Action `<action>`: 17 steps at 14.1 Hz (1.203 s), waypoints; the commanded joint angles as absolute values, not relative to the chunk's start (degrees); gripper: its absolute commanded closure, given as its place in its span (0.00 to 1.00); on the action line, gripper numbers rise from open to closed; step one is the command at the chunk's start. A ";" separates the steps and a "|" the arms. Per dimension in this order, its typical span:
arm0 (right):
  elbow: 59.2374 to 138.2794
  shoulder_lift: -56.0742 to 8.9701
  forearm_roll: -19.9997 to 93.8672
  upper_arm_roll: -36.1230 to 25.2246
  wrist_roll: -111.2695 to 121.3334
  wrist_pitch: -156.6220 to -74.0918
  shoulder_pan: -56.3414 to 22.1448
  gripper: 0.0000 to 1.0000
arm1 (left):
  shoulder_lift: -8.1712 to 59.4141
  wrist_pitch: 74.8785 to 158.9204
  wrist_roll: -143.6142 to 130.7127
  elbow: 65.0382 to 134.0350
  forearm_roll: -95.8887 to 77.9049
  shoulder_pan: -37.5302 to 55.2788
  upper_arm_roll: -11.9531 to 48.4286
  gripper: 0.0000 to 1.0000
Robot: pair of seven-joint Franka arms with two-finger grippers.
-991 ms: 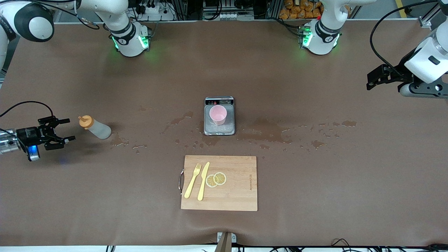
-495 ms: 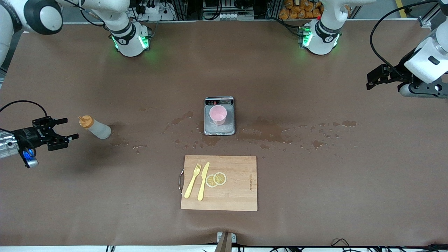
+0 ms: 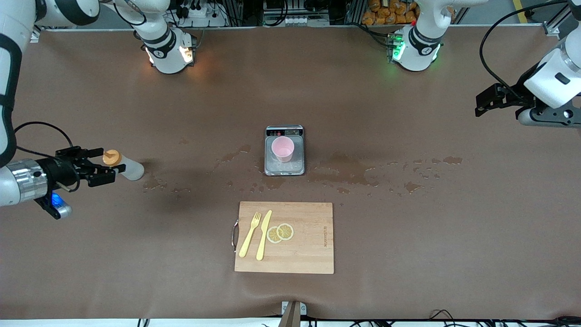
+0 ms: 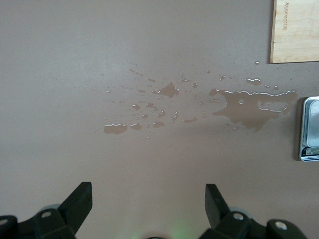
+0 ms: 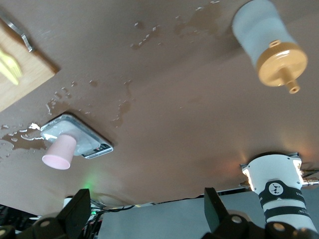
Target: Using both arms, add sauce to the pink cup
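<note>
The sauce bottle (image 3: pixel 128 168), translucent with an orange nozzle cap (image 3: pixel 111 157), stands upright on the table toward the right arm's end. My right gripper (image 3: pixel 102 162) hovers open up by the cap. In the right wrist view the bottle (image 5: pixel 263 35) sits off to one side, not between the fingers, and the right gripper (image 5: pixel 144 211) holds nothing. The pink cup (image 3: pixel 282 148) stands on a small scale (image 3: pixel 284 169) mid-table, and the right wrist view also shows the cup (image 5: pixel 60 152). My left gripper (image 3: pixel 480 103) waits open over the left arm's end, and the left gripper (image 4: pixel 148 199) is empty.
A wooden cutting board (image 3: pixel 308 254) with a yellow fork, knife and lemon slices lies nearer the front camera than the scale. Wet spill patches (image 3: pixel 345 168) spread over the brown table around the scale and toward the bottle.
My right gripper has moved in toward the bottle's cap. The light on the right arm's base turned from green to orange-white. The left arm has not moved.
</note>
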State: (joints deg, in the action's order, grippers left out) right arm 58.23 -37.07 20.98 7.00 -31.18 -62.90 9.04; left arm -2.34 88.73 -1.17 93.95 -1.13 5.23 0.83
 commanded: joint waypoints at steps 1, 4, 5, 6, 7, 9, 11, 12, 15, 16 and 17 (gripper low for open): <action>58.97 -33.75 20.47 6.85 -30.85 -63.81 5.98 0.00 | -2.37 87.98 -1.05 93.60 -1.67 4.92 0.97 0.00; 58.71 -33.40 19.86 6.77 -30.76 -65.73 4.48 0.00 | -2.37 88.07 -1.05 93.60 -1.67 4.92 0.97 0.00; 58.71 -33.40 19.69 6.77 -30.59 -66.44 4.83 0.00 | -2.37 88.07 -1.05 93.60 -1.67 4.92 0.97 0.00; 58.71 -32.70 18.03 6.51 -28.24 -66.62 5.01 0.00 | -2.37 88.07 -1.05 93.60 -1.67 4.92 0.97 0.00; 58.88 -31.48 13.93 6.85 -21.43 -66.88 4.75 0.00 | -2.20 88.15 -1.05 93.60 -1.67 4.83 0.97 0.00; 61.50 -29.01 11.25 6.86 -15.39 -69.34 4.13 0.00 | -2.02 88.15 -1.05 93.60 -1.67 4.92 0.88 0.00; 66.94 -25.07 10.99 6.68 -10.23 -72.75 5.18 0.00 | -2.02 88.15 -1.05 93.60 -1.67 4.92 0.88 0.00; 71.41 -21.83 9.59 6.68 -7.24 -76.25 5.19 0.00 | -2.02 88.15 -1.05 93.60 -1.67 4.83 0.88 0.00; 88.36 -11.20 8.61 6.68 -0.02 -88.64 5.54 0.00 | -2.02 88.15 -1.05 93.60 -1.67 4.83 0.88 0.00; 93.38 -7.94 8.61 6.59 2.00 -92.68 5.54 0.00 | -2.02 88.07 -1.05 93.60 -1.67 4.83 0.88 0.00; 98.04 -5.30 8.61 6.59 3.76 -96.20 5.45 0.00 | -2.02 88.07 -1.05 93.60 -1.67 4.83 0.88 0.00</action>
State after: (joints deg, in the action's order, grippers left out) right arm 83.55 -15.01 9.71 6.45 -0.45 -88.99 4.85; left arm -1.95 88.73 -1.17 94.00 -1.13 5.21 0.79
